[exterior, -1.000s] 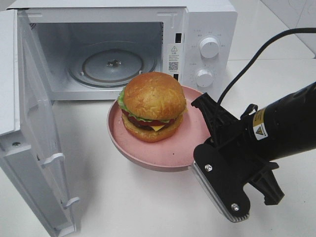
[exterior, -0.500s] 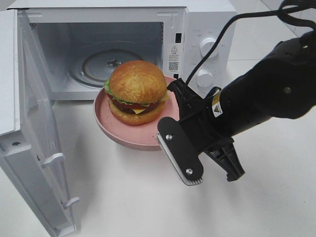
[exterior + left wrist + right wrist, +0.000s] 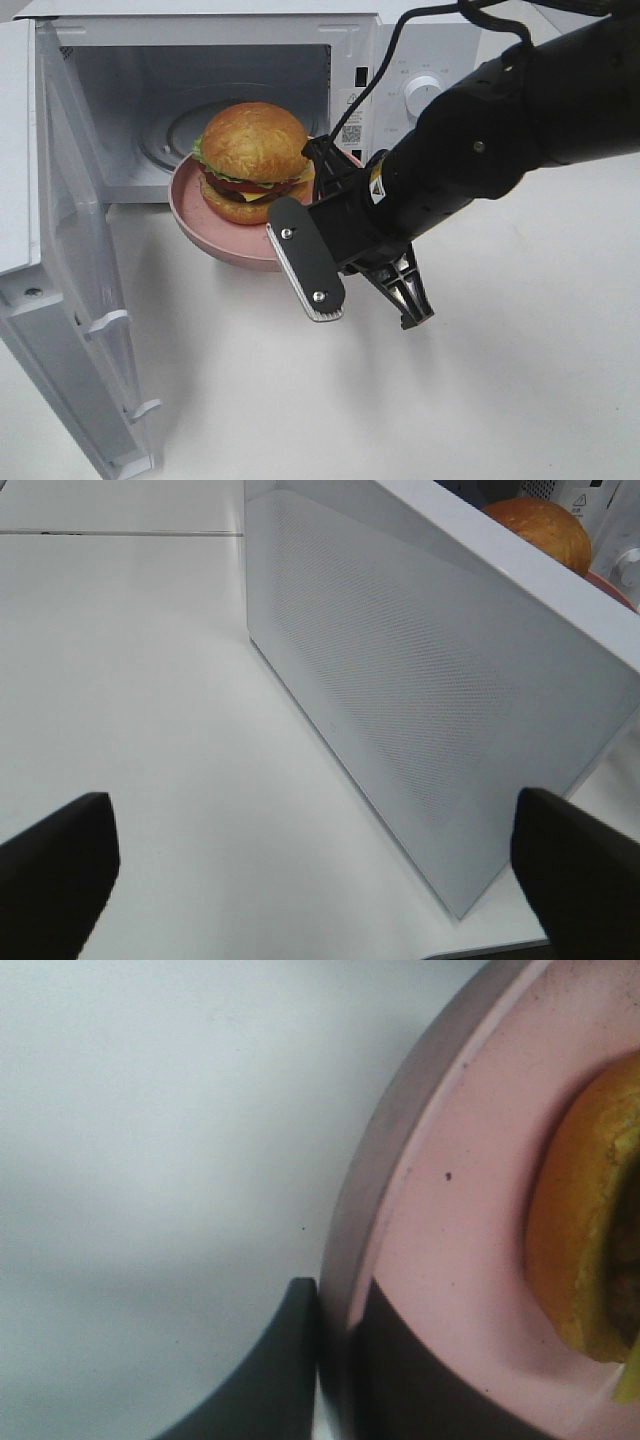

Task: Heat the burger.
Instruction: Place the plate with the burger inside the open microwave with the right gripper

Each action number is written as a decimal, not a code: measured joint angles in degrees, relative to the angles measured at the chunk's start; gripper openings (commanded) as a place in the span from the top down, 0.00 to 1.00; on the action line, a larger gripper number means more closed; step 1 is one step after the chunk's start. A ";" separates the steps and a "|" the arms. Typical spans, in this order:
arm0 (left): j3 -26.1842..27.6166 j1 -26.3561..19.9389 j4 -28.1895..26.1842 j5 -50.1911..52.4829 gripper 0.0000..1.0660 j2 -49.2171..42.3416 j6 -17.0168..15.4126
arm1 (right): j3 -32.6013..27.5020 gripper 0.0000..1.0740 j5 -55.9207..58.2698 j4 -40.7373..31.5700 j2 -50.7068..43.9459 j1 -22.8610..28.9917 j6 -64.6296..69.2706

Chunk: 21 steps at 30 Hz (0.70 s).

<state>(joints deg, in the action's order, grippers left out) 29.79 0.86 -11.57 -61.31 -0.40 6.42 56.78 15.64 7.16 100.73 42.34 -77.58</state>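
The burger (image 3: 255, 150) has a glossy golden bun, lettuce and red filling, and sits on a pink plate (image 3: 215, 235). My right gripper (image 3: 300, 200) is shut on the plate's right rim and holds it off the table, right at the open microwave's (image 3: 420, 50) mouth. Up close in the right wrist view, the plate rim (image 3: 430, 1210) is pinched in my right gripper (image 3: 335, 1360), with the burger's bun edge (image 3: 580, 1240) beside it. My left gripper (image 3: 320, 880) stands open and holds nothing, left of the microwave door (image 3: 400, 680). The bun top (image 3: 535, 525) shows over the door.
The microwave door (image 3: 60, 260) is swung wide open at the left. A glass turntable (image 3: 175, 135) lies inside the cavity, partly hidden by the burger. A knob (image 3: 424, 92) shows on the right panel behind my right arm. White tabletop (image 3: 250, 400) spreads in front.
My right gripper has carried the plate with the burger left and back, from in front of the knobs to the microwave's opening. The left gripper has stayed open.
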 measured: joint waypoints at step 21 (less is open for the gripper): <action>0.00 0.00 0.00 0.00 0.06 0.00 0.00 | 15.70 1.00 3.72 6.19 10.43 0.11 9.17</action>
<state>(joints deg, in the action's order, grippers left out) 29.79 0.86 -11.57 -61.31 -0.40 6.42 72.48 19.37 13.35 111.15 42.46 -68.41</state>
